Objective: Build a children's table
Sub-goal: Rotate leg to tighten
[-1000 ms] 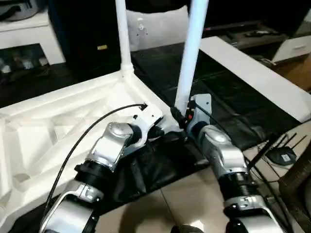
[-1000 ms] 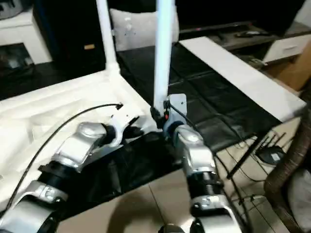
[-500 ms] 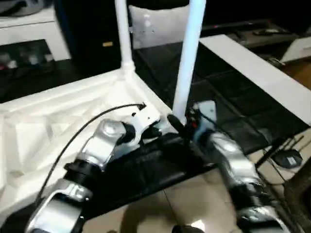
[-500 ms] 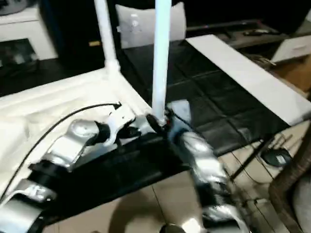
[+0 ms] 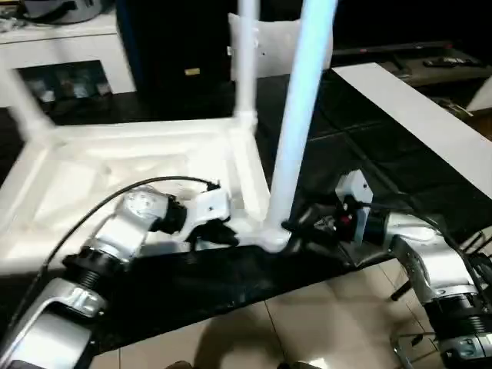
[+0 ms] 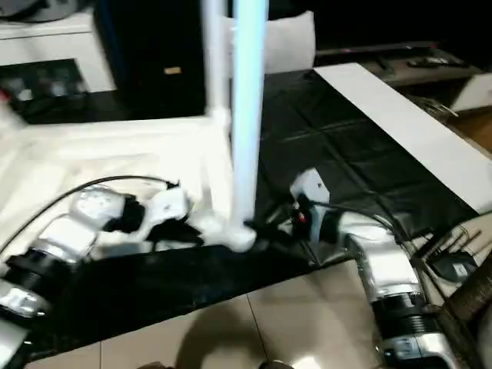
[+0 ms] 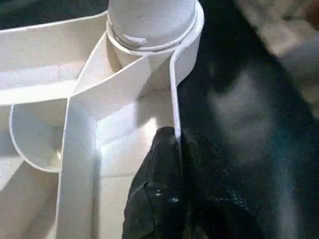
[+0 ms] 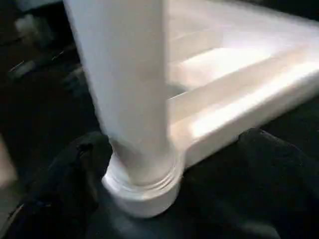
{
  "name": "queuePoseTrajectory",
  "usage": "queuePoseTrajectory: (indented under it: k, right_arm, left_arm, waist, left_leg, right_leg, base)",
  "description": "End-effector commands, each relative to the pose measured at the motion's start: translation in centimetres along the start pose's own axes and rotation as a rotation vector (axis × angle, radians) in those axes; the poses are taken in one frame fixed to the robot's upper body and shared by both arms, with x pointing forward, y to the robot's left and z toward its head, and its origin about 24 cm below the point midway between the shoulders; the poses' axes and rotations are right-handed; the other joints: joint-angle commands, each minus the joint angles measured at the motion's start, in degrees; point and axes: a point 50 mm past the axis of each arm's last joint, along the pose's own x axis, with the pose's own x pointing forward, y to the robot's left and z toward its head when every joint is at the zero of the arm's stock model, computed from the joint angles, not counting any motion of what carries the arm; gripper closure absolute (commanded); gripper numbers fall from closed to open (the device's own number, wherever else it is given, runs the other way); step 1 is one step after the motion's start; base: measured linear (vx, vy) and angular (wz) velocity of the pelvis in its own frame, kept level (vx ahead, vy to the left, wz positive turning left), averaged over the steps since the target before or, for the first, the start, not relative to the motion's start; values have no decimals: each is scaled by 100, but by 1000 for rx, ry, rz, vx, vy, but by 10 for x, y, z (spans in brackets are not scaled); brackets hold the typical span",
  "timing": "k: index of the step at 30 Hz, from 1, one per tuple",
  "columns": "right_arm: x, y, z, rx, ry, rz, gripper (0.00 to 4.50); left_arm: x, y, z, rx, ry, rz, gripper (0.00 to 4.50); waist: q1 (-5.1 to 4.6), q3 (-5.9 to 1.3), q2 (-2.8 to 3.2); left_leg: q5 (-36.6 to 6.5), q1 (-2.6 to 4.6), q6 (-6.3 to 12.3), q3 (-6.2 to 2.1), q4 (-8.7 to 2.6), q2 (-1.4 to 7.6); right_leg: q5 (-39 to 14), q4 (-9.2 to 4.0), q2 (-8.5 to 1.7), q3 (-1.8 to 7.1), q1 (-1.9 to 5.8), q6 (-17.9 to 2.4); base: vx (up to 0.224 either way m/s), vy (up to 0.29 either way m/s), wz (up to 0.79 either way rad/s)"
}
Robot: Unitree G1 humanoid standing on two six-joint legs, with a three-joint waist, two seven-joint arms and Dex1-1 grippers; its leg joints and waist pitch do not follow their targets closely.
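The children's table lies upside down on a black mat, its ribbed white top (image 5: 92, 177) facing up. One white leg (image 5: 296, 115) stands in the near right corner socket (image 5: 270, 238), a second leg (image 5: 247, 61) rises at the far corner, and a third (image 5: 23, 115) shows blurred at the far left. My left gripper (image 5: 223, 232) is shut on the top's thin rim (image 7: 174, 99) just beside the near socket. My right gripper (image 5: 301, 229) is open, its black fingers (image 8: 75, 174) spread on either side of that leg's base without touching it.
A grey-white pillow (image 5: 269, 42) leans at the back. A white cabinet (image 5: 69, 46) stands at the far left. A long white board (image 5: 415, 115) runs along the right. Cables and a small black device (image 6: 453, 265) lie on the tiled floor at the right.
The camera has swung, shifting the whole picture. My right gripper has opened off the near leg's base and drawn back to the right. The left gripper keeps its hold on the rim.
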Motion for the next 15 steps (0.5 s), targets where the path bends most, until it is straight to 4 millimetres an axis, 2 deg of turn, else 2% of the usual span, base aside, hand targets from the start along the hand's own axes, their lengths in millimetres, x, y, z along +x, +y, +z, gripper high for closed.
queuePoseTrajectory:
  k: [1, 3, 4, 6, 8, 11, 12, 13, 14, 15]
  right_arm:
    - [1, 2, 8, -32, 4, 73, 2]
    - [3, 5, 8, -22, 35, 166, 2]
    - [3, 5, 8, -22, 35, 166, 19]
    - [6, 6, 8, -17, 44, 198, 36]
    - [9, 7, 8, -12, 45, 220, 39]
    - [15, 9, 10, 1, 42, 268, 74]
    - [17, 11, 11, 4, 43, 291, 78]
    - [19, 12, 11, 6, 43, 305, 83]
    - [20, 14, 11, 9, 45, 322, 93]
    - [22, 15, 11, 13, 48, 341, 93]
  left_arm:
    - [6, -5, 8, 76, 10, -116, 450]
    - [5, -8, 9, 109, 24, -171, 450]
    - [5, -8, 9, 109, 24, -171, 450]
    - [5, -9, 10, 124, 26, -192, 450]
    - [5, -9, 12, 139, 28, -209, 450]
    - [6, -9, 15, 161, 26, -235, 450]
    - [6, -9, 17, 170, 23, -244, 450]
    - [7, -9, 18, 175, 21, -250, 450]
    - [7, -9, 18, 178, 19, -254, 450]
    - [7, -9, 19, 182, 18, -259, 450]
  waist:
    - [-29, -396, -13]
    - [-18, -403, -19]
    - [-24, -399, -20]
    - [-20, -399, -20]
    - [-20, -396, -16]
    - [-21, -404, -19]
    - [-36, -411, -170]
    - [-11, -412, -132]
    - [2, -409, -67]
    - [6, -413, -71]
  left_leg:
    - [-1789, 101, 231, 24, -418, 98]
    - [-1800, 97, 217, 13, -420, 93]
    - [-1797, 85, 224, 12, -426, 93]
    - [-1844, 118, 202, 19, -411, 92]
    - [-1830, 106, 184, 14, -422, 99]
    - [-1796, 106, 170, 9, -418, 96]
    - [-1730, 86, 203, 26, -415, 101]
    - [-1655, 74, 211, 10, -411, 91]
    - [-1593, 83, 207, 13, -423, 112]
    - [-1611, 96, 189, 12, -428, 123]
  right_leg:
    - [-2380, -463, -267, 197, 286, -1010]
    - [-2431, -453, -264, 185, 296, -1002]
    - [-2444, -453, -262, 184, 307, -994]
    - [-2583, -477, -273, 191, 276, -978]
    - [-2598, -471, -270, 190, 278, -963]
    - [-2625, -472, -273, 188, 279, -945]
    - [-2593, -472, -266, 187, 287, -933]
    - [-2592, -435, -276, 189, 301, -922]
    - [-2557, -450, -293, 200, 278, -936]
    - [-2446, -442, -278, 196, 275, -976]
  base:
    - [0, 0, 0]
    - [0, 0, 0]
    - [0, 0, 0]
    - [0, 0, 0]
    - [0, 0, 0]
    - [0, 0, 0]
    - [0, 0, 0]
    - [0, 0, 0]
    - [0, 0, 0]
    - [0, 0, 0]
